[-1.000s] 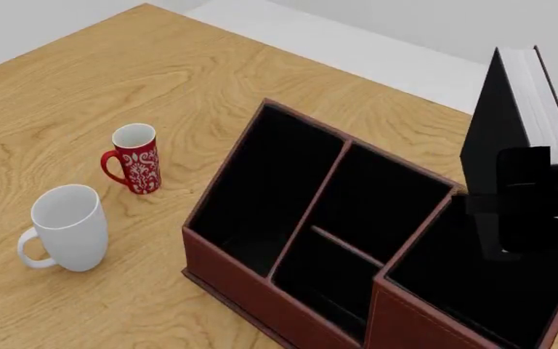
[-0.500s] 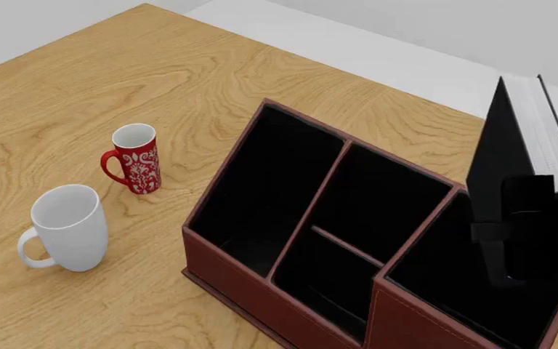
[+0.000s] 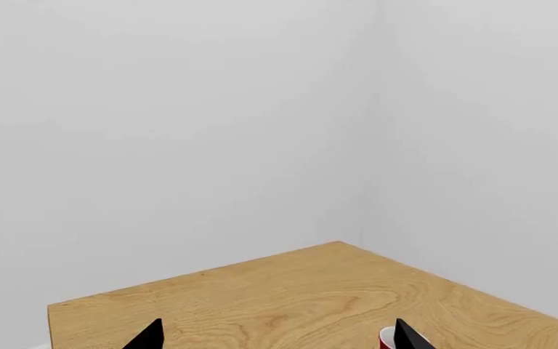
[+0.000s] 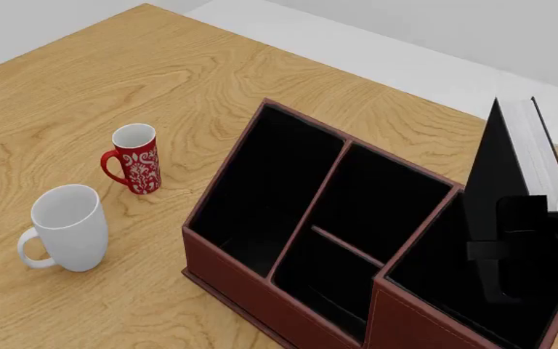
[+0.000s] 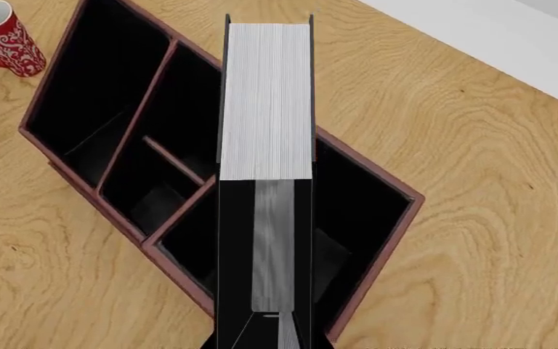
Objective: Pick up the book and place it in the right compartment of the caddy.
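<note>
Lowered a little since a second ago, the book [image 4: 511, 167] is pinched upright by the right gripper [image 4: 526, 243], its bottom inside the right compartment [image 4: 453, 273] of the caddy [image 4: 289, 305]. Left gripper: open and empty.

No readable text, label, brand, number or sign shows in any view. The red mug [image 4: 136, 158] bears only a white ornamental pattern, not letters. The book [image 5: 267, 102], caddy [image 4: 289, 305] and white mug [image 4: 67, 227] are unmarked.
</note>
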